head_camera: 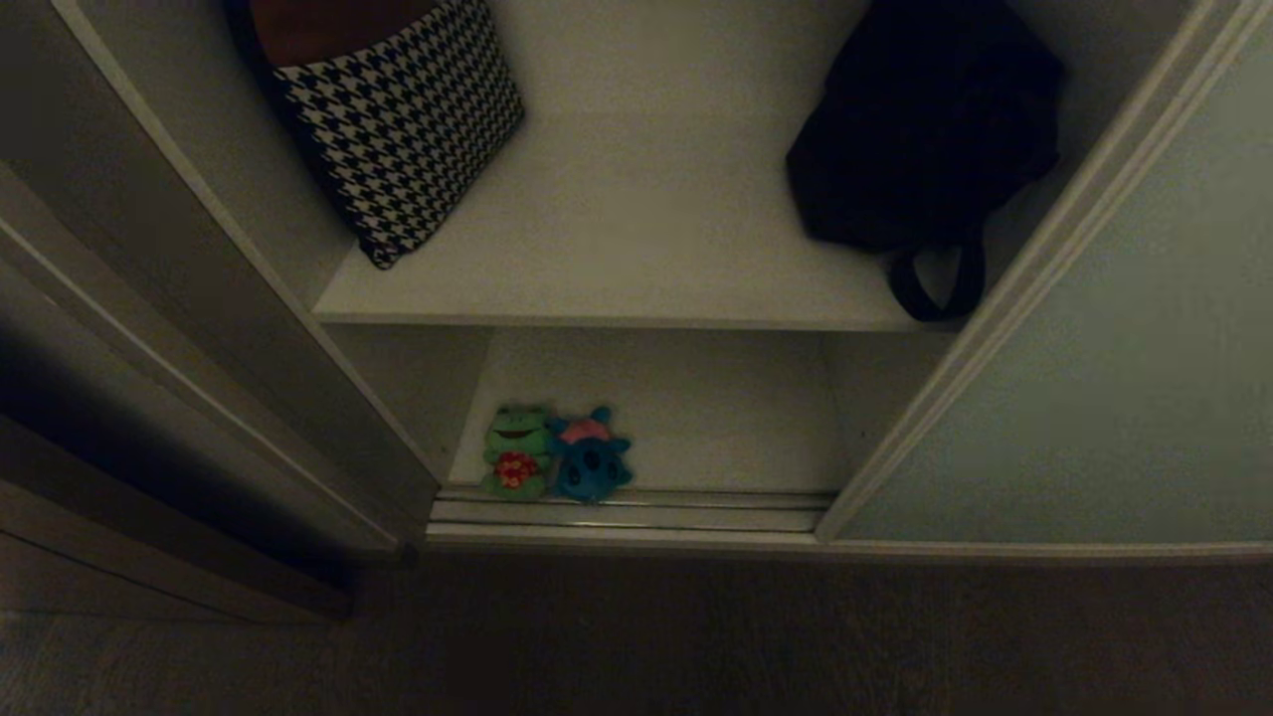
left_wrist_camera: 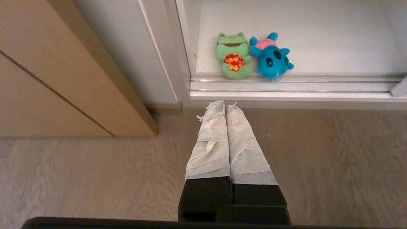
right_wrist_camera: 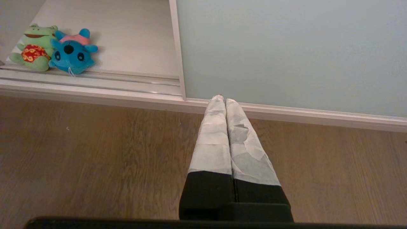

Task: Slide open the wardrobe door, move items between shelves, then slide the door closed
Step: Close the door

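Both my claws, left gripper (left_wrist_camera: 225, 103) and right gripper (right_wrist_camera: 221, 98), are pinched together empty, so closing the sliding wardrobe door (head_camera: 1094, 378) might squash the blue plush toy (head_camera: 591, 465) by the track.

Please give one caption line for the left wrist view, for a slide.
Shut left end effector above the floor, facing the teal-blue plush toy beside a green frog plush on the bottom shelf.

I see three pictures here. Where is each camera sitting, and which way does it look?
Head view: high on the robot, looking down into the open wardrobe at its upper shelf and two toys; no arm shows.
Left wrist view: behind the shut left gripper, low over the floor, facing the toys.
Right wrist view: behind the shut right gripper, facing the sliding door.
All three share the blue plush toy beside the green frog toy.
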You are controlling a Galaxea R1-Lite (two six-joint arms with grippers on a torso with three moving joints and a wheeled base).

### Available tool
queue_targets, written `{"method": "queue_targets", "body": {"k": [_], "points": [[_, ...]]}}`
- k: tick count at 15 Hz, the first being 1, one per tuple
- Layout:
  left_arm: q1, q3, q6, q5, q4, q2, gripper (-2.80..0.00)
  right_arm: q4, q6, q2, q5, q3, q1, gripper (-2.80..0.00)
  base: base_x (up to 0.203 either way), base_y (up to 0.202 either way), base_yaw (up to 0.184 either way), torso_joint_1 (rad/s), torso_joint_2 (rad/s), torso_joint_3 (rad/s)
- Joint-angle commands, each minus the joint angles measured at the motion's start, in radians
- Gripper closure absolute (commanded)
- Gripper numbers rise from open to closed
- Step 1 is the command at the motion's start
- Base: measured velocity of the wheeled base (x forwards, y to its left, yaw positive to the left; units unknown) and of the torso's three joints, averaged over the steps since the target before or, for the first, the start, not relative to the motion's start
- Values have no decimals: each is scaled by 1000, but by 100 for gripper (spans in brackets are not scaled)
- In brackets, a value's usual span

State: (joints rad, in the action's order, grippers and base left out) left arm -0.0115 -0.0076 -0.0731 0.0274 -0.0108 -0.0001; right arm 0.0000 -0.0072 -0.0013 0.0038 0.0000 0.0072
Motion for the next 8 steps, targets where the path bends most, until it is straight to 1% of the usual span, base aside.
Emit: {"method": "queue_targets", "body": {"k": [1, 4, 7, 8], "points": [[-1, 0, -3, 5, -7, 3, 0, 0, 0, -2, 1, 0, 0, 0, 0, 0, 0, 0, 0, 0], [-1, 5, 17, -1, 5, 3, 0, 0, 0, -2, 1, 0, 0, 0, 0, 0, 0, 0, 0, 0], [-1, 6, 12, -3, 9, 3, 0, 0, 0, -1, 1, 0, 0, 0, 0, 0, 0, 0, 0, 0], [-1, 6, 21, -2, 11, 3, 0, 0, 0, -2, 1, 0, 0, 0, 0, 0, 0, 0, 0, 0]]}}
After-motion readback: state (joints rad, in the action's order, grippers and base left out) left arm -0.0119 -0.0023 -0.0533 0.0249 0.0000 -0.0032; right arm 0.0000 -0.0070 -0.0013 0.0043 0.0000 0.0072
